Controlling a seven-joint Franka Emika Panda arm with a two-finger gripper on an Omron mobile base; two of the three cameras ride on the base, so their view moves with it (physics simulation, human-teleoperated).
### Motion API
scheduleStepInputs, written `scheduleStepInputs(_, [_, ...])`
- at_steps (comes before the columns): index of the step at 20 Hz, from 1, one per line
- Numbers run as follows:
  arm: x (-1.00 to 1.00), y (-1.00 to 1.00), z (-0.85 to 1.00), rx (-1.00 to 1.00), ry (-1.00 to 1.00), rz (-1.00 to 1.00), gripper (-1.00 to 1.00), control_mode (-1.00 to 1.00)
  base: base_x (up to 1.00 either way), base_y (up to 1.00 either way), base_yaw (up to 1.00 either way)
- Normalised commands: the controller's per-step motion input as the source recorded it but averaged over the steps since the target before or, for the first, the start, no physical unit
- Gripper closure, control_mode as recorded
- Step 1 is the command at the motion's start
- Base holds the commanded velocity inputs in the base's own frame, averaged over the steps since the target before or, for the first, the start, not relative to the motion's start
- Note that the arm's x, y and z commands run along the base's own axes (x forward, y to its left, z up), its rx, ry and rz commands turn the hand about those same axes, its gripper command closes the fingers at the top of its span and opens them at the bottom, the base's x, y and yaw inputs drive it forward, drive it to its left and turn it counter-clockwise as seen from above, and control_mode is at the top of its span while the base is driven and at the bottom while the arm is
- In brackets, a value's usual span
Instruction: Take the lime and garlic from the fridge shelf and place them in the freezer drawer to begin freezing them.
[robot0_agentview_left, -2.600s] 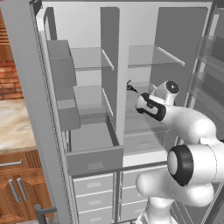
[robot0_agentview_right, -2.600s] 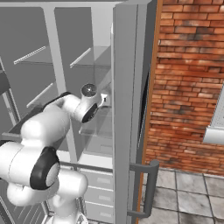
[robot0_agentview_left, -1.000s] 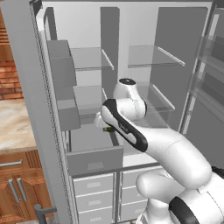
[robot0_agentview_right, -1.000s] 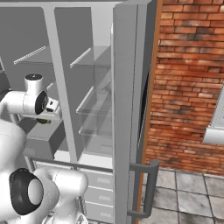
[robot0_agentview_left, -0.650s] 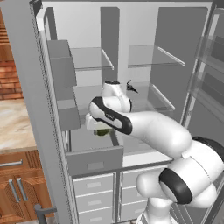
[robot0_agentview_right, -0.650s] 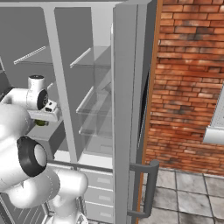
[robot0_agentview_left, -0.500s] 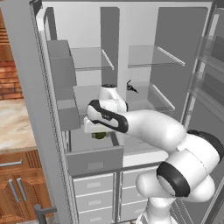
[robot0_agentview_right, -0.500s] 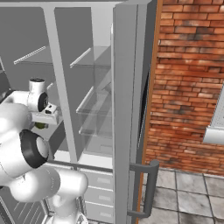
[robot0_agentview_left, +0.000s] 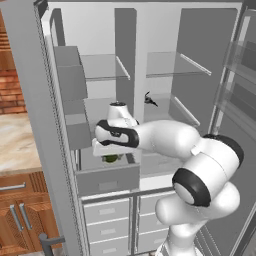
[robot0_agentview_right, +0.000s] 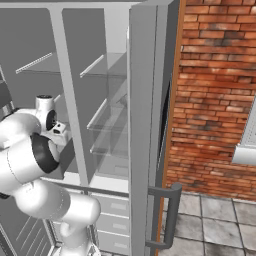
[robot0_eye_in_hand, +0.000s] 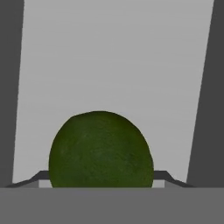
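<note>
- Big picture first: the fridge (robot0_agentview_left: 150, 60) stands wide open, grey walls and glass shelves above and behind the end effector, with a brick wall (robot0_agentview_right: 215, 90) and tiled floor (robot0_agentview_right: 210, 225) well off to its right.
- Wooden cabinets (robot0_agentview_left: 20, 210) sit low on the far left, and white drawers (robot0_agentview_left: 107, 220) with bar handles stack up below.
- Right beneath the end effector: the freezer drawer (robot0_agentview_left: 107, 179), pulled out, flat grey front facing us.
- And the end effector (robot0_agentview_left: 111, 156) is narrowed around the lime (robot0_eye_in_hand: 100, 149), which hangs just over the drawer's open top, dark green against the pale drawer floor.
</note>
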Motion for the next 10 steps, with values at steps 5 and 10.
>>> scheduleStepInputs(5, [-0.12,0.16,-0.55,0.0,0.04,0.0,1.0,-1.0,0.0,0.0,0.0])
scheduleStepInputs(10, [-0.74,0.16,-0.59,0.0,0.0,0.0,1.0,-1.0,0.0,0.0,0.0])
